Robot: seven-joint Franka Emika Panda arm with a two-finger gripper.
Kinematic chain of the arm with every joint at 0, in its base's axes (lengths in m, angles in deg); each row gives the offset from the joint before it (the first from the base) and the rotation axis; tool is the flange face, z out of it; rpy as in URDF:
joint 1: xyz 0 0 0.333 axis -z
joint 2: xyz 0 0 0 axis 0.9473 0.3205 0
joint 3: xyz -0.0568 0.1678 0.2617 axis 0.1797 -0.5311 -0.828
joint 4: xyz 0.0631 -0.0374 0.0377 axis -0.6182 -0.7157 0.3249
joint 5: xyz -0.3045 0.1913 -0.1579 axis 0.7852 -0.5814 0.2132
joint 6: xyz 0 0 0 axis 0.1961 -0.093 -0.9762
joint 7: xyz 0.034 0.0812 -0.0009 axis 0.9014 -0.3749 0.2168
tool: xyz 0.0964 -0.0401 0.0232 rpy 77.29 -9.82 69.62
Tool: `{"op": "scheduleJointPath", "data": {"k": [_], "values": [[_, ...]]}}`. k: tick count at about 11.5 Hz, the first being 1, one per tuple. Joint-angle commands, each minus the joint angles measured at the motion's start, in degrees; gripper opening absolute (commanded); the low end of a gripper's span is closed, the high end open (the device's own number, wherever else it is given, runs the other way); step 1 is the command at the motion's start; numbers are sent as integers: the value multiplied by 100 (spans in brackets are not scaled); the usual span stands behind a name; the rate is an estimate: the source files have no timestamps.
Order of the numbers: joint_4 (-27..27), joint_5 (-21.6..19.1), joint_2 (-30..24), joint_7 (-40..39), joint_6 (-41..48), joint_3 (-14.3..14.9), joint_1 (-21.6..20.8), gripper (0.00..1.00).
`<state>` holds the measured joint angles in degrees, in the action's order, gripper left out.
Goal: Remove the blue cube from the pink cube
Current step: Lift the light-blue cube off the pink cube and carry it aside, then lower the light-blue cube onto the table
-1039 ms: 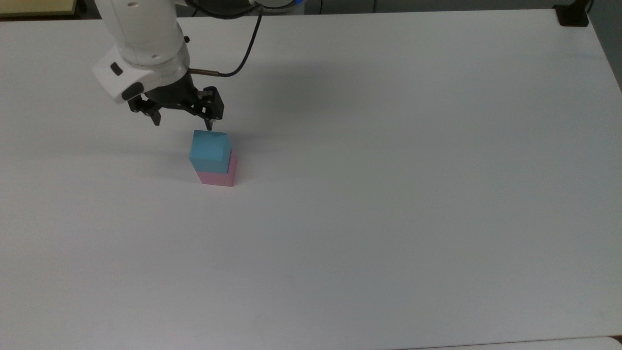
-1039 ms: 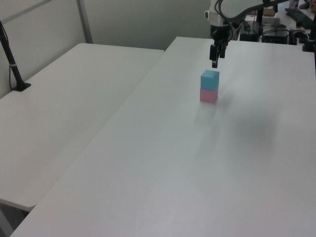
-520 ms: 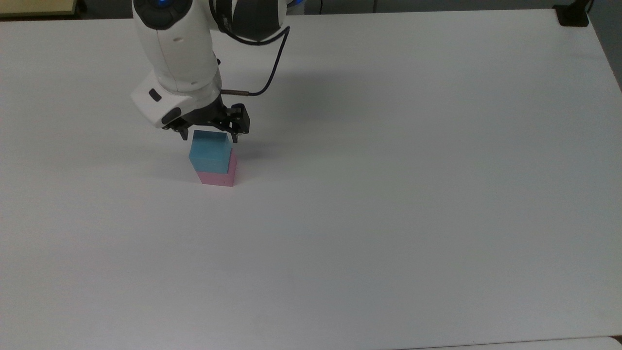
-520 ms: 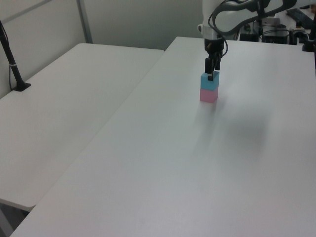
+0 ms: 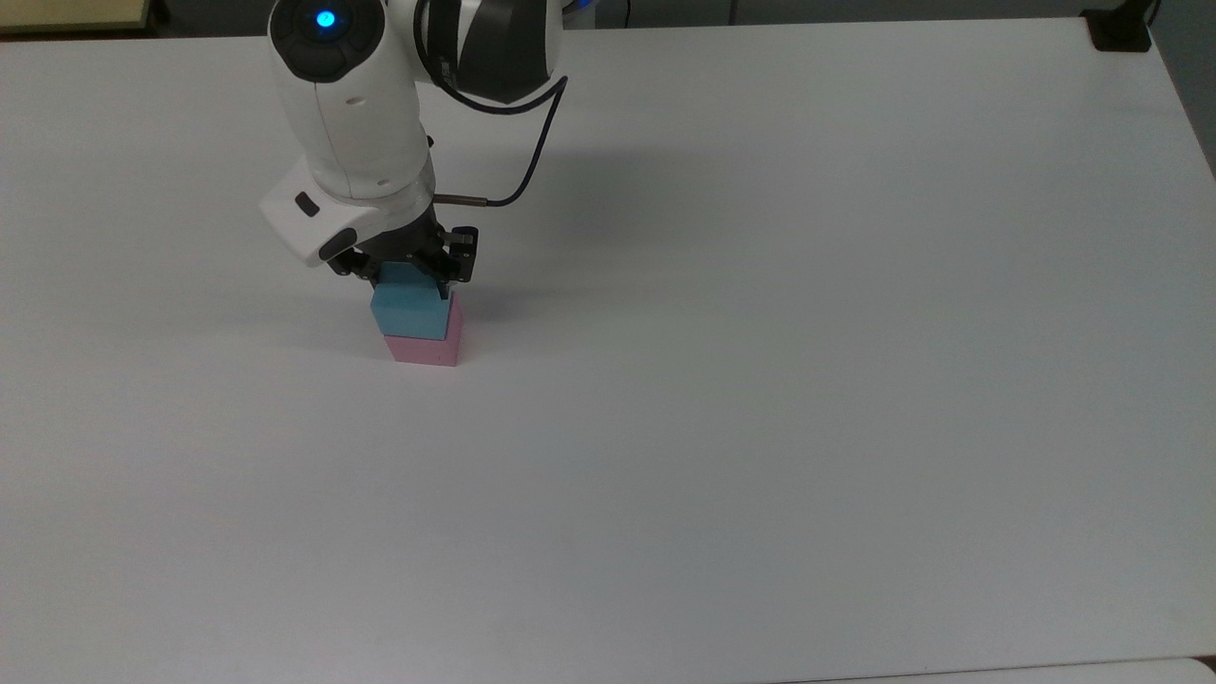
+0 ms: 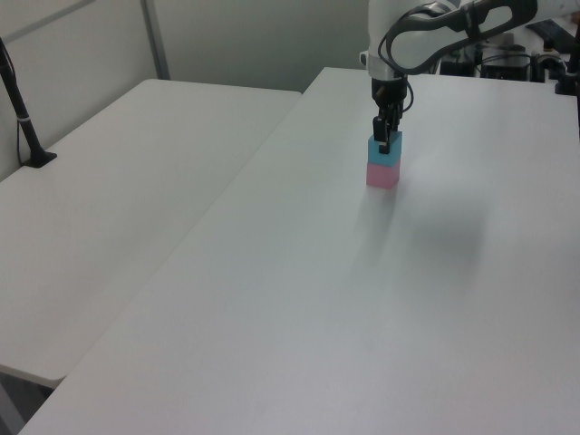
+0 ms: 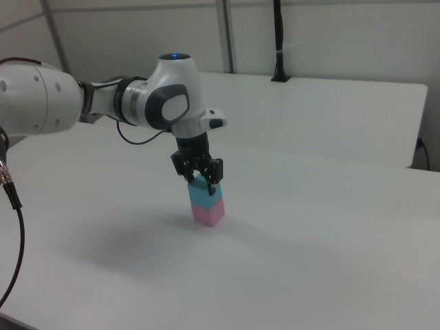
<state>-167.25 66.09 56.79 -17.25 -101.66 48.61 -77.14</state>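
1. White tabletop (image 5: 760, 427) fills the scene, with a second white table (image 6: 118, 190) butted against it on the left view's left and grey partition walls behind.
2. Compared with a second ago, when the end effector (image 5: 410, 277) hung above and toward the top view's left of the stack, it has come down over the blue cube (image 5: 409, 312); half a second ago its fingers were at the cube's top edge, and now they reach down both sides.
3. The fingers (image 7: 212, 181) straddle the blue cube's upper part, spread about as wide as the cube; whether they press on its faces I cannot tell.
4. The blue cube sits on top of the pink cube (image 5: 425, 348), in the same spot as before, slightly offset toward the top view's left.
5. The pink cube rests on the tabletop, unmoved.
6. A dark cable (image 5: 532, 152) loops from the wrist up along the white arm (image 5: 351, 123).
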Motion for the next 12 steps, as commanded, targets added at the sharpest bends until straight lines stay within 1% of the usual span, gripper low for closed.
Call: {"op": "scheduleJointPath", "data": {"k": [1, 2, 3, 4, 5, 6, 7, 8, 9, 10, 11, 12], "values": [[-172, -20, -711, -648, 652, 295, 21, 0], [-163, -20, -809, -930, 821, 593, 64, 0], [-224, -3, -810, -1377, 840, 788, 248, 0], [-477, 119, -766, -1773, 709, 911, 406, 0], [-671, 364, -714, -1951, 360, 1087, 477, 1], [-908, 419, -661, -2092, -9, 1132, 635, 3], [-997, 437, -582, -2259, -195, 1132, 741, 3], [-1007, 446, -390, -2478, -371, 1141, 829, 5], [-1007, 446, -266, -2637, -477, 1141, 925, 9], [-1016, 446, -186, -2682, -539, 1141, 970, 45], [-1059, 446, -177, -2673, -523, 1141, 970, 99], [-1069, 446, -203, -2630, -461, 1141, 953, 100]]}}
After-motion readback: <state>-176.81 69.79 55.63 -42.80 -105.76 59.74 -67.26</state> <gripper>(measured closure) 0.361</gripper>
